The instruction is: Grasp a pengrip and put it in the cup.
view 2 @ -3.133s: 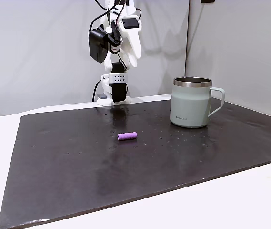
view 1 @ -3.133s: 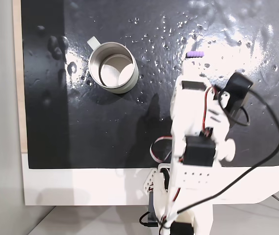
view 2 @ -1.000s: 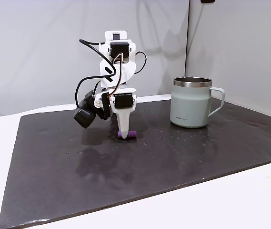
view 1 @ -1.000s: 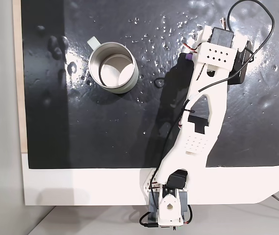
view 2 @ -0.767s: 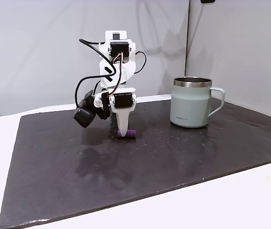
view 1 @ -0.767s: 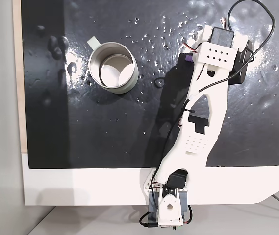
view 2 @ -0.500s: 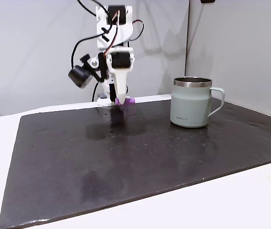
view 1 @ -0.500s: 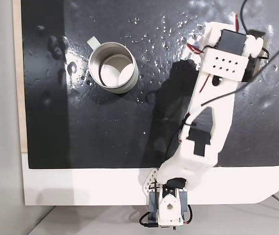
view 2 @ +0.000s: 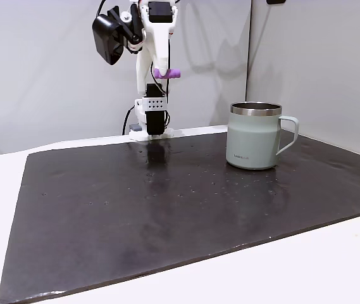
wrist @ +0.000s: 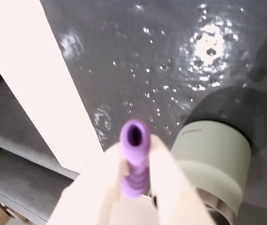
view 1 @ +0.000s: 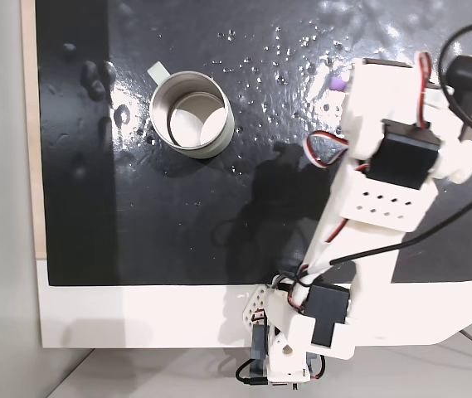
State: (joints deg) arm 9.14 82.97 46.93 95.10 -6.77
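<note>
My gripper [wrist: 135, 161] is shut on the purple ribbed pengrip [wrist: 134, 154], whose open end sticks out past the fingertips in the wrist view. In a fixed view the gripper [view 2: 162, 71] holds the pengrip [view 2: 167, 74] high above the black mat, left of and well above the cup [view 2: 254, 135]. From above, the arm hides most of the pengrip [view 1: 336, 84]; only a purple tip shows. The pale green cup [view 1: 192, 114] stands upright and empty at the mat's upper left, handle [view 1: 157, 73] pointing up-left. The cup [wrist: 213, 161] lies right of the gripper in the wrist view.
The black mat [view 1: 177, 215] is wet with silvery droplets [view 1: 277, 50], thickest near its far edge. A white table border [view 1: 136, 315] runs along the near side by the arm's base [view 1: 289, 348]. Grey walls [view 2: 306, 57] stand behind the table.
The gripper closed on the pengrip on the mat, then lifted it high above the surface. The cup has not moved.
</note>
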